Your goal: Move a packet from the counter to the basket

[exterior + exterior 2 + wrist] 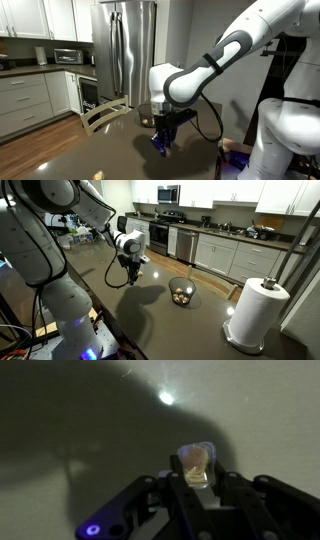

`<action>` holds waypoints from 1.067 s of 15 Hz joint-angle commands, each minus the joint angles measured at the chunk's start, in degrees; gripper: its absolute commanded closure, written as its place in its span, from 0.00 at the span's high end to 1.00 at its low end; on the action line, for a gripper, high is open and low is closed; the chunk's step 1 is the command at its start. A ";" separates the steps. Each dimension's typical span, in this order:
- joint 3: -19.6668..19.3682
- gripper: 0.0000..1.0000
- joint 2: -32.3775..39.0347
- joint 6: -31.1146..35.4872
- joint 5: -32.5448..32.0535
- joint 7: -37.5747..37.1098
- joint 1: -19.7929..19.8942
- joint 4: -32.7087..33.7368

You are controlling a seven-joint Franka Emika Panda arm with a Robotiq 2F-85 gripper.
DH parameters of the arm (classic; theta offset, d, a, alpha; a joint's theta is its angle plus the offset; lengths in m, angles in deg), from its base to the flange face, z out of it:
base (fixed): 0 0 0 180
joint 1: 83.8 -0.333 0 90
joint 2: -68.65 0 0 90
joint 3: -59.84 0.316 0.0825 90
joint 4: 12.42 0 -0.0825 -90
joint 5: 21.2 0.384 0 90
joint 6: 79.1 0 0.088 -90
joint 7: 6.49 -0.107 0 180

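My gripper (197, 478) is shut on a tiny pale tan packet (196, 461), which sticks out between the fingertips in the wrist view. In both exterior views the gripper (162, 143) (132, 273) hangs above the dark counter (110, 150) (170, 330). The small round dark basket (181, 292) stands on the counter to the right of the gripper, a good gripper-width or more away, with several pale packets inside. The basket does not show in the wrist view. Another pale packet (99, 176) lies on the counter near the front edge.
A white paper towel roll (253, 312) stands on the counter to the right of the basket. A wooden chair back (105, 115) rises behind the counter. A steel fridge (128, 50) and white kitchen cabinets (25, 95) are in the background.
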 commanded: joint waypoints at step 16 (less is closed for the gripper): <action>-2.79 0.12 0.08 -1.97 -12.47 -15.90 6.70 16.64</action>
